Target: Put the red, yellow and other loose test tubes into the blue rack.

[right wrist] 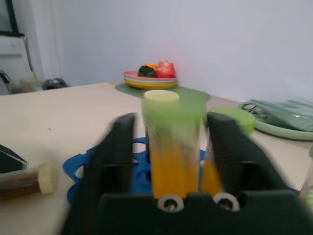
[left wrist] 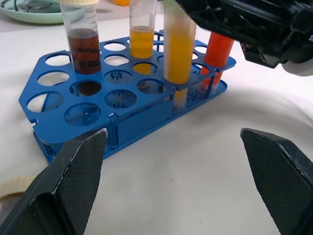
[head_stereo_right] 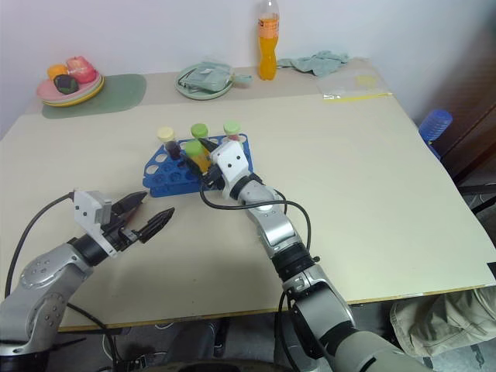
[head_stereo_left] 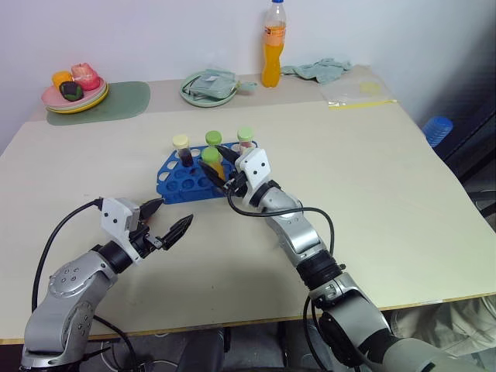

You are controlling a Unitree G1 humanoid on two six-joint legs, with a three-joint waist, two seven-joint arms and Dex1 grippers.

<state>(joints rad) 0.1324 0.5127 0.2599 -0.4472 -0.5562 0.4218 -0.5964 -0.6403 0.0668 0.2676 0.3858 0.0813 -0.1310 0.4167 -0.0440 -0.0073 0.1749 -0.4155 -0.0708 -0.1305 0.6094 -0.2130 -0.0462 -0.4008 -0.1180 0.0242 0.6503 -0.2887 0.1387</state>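
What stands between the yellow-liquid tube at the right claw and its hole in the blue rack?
Nothing visible. The clear plastic green-capped tube of yellow liquid already stands upright in a front-row hole of the bright blue rectangular plastic rack. The right claw is open, with one finger on each side of it.

Blue rack [head_stereo_left: 180, 182]; tubes [left wrist: 179, 49] yellow, red-orange, dark brown; green, cream caps.

The right pincer [head_stereo_left: 219, 172] hides part of the blue rack [head_stereo_left: 180, 184] (its near corner).
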